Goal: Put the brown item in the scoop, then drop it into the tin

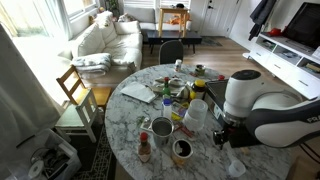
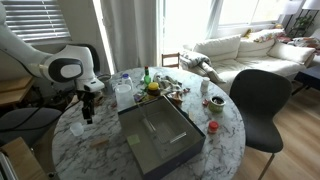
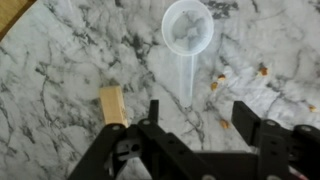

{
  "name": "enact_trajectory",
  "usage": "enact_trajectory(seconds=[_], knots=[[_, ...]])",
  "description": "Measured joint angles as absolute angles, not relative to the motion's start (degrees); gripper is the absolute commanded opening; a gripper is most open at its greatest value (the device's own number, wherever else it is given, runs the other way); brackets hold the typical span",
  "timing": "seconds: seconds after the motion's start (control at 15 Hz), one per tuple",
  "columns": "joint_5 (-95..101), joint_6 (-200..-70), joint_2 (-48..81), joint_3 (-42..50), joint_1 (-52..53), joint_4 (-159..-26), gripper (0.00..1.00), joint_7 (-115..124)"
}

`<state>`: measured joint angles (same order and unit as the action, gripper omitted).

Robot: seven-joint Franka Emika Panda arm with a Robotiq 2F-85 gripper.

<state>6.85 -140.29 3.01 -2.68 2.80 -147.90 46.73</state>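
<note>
In the wrist view the small white scoop [image 3: 188, 30] lies on the marble table with its round bowl away from me and its handle pointing toward my jaws. The brown item, a small tan block [image 3: 113, 103], lies on the marble to the left of the handle, beside my left finger. My gripper [image 3: 200, 120] is open and empty, hovering above the handle end. In an exterior view the gripper [image 1: 228, 135] hangs over the table edge near the scoop [image 1: 236, 168], and the silver tin [image 1: 162, 128] stands toward the table's middle. In an exterior view the gripper [image 2: 87, 108] is above the scoop [image 2: 76, 127].
Small orange crumbs [image 3: 222, 75] lie right of the scoop handle. A white cup [image 1: 196, 113], a dark-filled cup [image 1: 182, 150] and bottles crowd the table middle. A large grey tray [image 2: 160, 135] fills the middle of the table. A black chair [image 2: 257, 100] stands by the table.
</note>
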Motion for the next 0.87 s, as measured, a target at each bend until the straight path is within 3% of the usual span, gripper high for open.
enact_trajectory(seconds=[0.87], knots=[[-3.14,-121.68,-13.9,-2.71,2.67,-147.7,1.0,23.0]])
